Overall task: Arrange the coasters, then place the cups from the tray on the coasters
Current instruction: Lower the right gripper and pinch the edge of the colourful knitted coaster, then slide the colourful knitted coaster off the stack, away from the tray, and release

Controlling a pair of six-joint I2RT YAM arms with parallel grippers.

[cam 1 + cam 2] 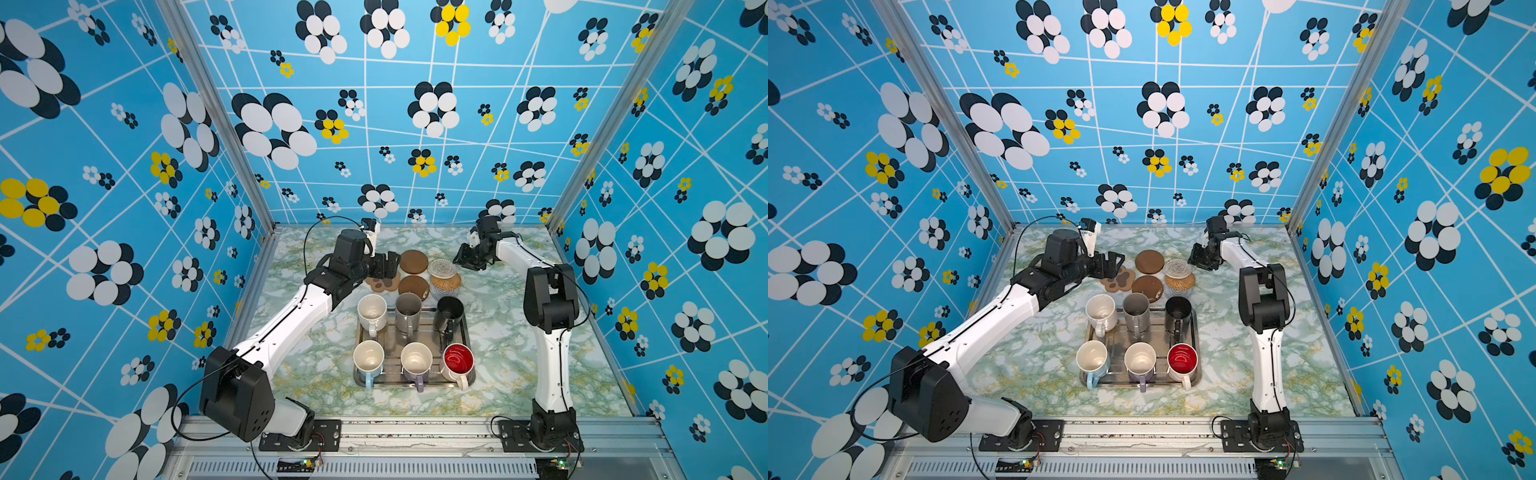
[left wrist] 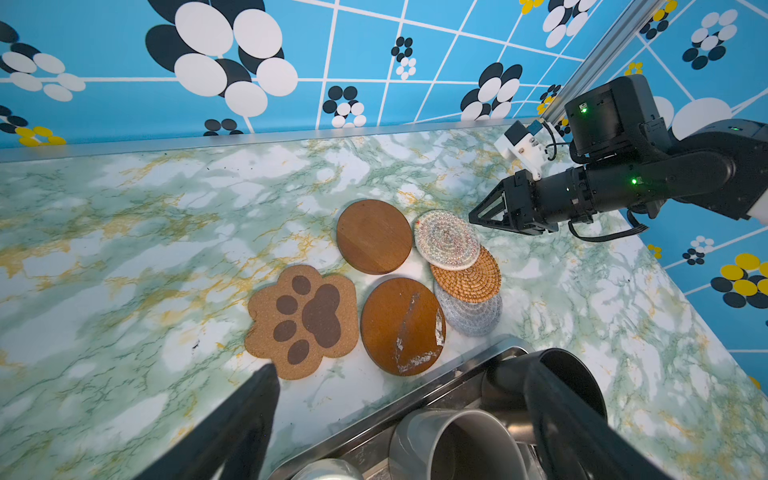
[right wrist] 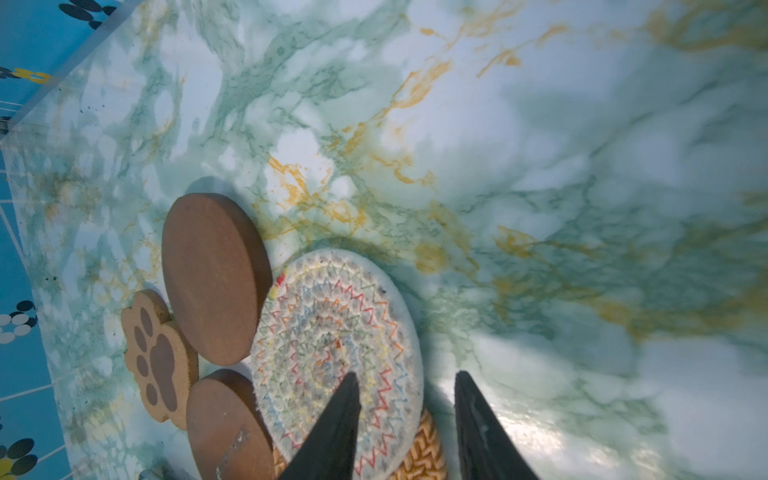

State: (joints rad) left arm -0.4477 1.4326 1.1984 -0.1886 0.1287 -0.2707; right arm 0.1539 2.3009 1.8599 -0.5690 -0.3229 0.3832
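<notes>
Counting in both top views: six cups (image 1: pixel 457 359) stand on the tray (image 1: pixel 430 332), near centre. The coasters (image 1: pixel 413 262) cluster just beyond its far edge. My left gripper (image 1: pixel 388 266), jaws wide, hangs over the cluster's left. My right gripper (image 1: pixel 461 259) sits just right of it, nearest the woven coaster (image 1: pixel 442 268).

Left wrist view, I count six coasters:
- one paw coaster (image 2: pixel 303 320)
- two wooden discs (image 2: pixel 374 237)
- one woven coaster
- one rattan round (image 2: pixel 467 276)
- one grey round (image 2: pixel 473 316)

The last three overlap.

Right wrist view: right jaws half apart, empty, straddling the woven coaster's right edge.

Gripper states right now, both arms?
Left gripper: open, holding nothing.
Right gripper: open, fingers straddling the grey-white woven coaster edge, no grip visible.
</notes>
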